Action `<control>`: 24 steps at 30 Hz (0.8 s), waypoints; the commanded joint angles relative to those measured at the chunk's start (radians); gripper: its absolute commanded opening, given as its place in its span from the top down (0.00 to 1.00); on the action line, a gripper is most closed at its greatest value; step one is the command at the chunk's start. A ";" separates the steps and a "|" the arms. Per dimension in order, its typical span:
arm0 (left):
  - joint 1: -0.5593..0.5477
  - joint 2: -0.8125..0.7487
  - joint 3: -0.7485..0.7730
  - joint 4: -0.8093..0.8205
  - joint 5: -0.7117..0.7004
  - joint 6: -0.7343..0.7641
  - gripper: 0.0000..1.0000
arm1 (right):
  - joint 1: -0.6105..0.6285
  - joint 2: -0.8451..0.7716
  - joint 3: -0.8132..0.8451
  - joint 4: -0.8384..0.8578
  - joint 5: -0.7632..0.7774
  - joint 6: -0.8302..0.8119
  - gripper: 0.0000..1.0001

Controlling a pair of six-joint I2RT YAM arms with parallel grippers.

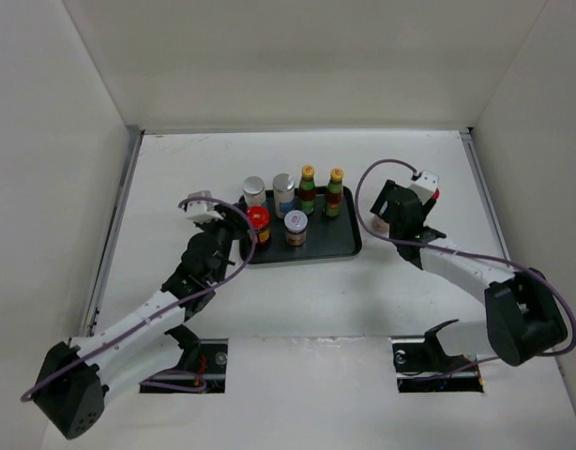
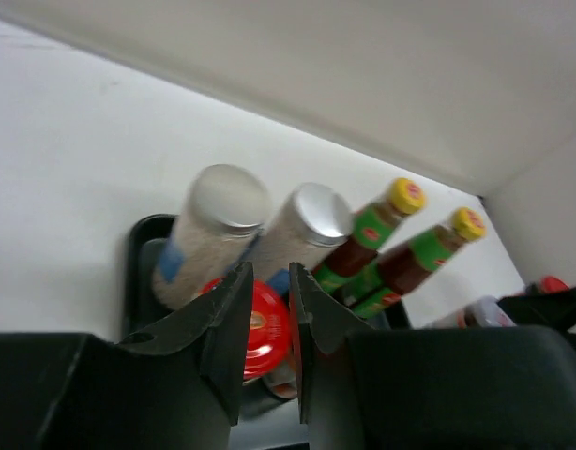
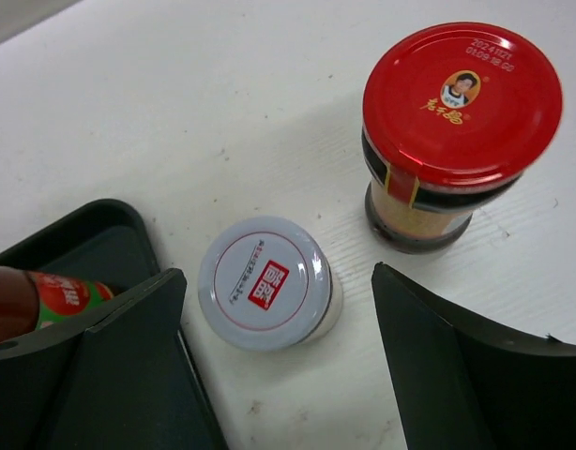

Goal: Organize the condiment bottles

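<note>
In your left wrist view the left fingers point(image 2: 222, 323) cover most of a red-capped jar point(image 2: 267, 328), so you cannot tell if they touch it. The nearest shaker point(image 2: 208, 239) is blurred. From above, the right arm point(image 1: 410, 211) hides the short jar point(image 3: 266, 281) and the other red-capped jar point(image 3: 462, 103). One sauce bottle point(image 3: 39, 295) is cut by the right wrist view's left edge.

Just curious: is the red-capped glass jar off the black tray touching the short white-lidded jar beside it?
Apart: right wrist view shows table between red-capped glass jar and short white-lidded jar.
</note>
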 commanded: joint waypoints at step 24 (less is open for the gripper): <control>0.301 -0.066 -0.292 0.033 0.057 -0.256 0.67 | 0.242 -0.084 0.072 -0.027 0.013 -0.037 0.54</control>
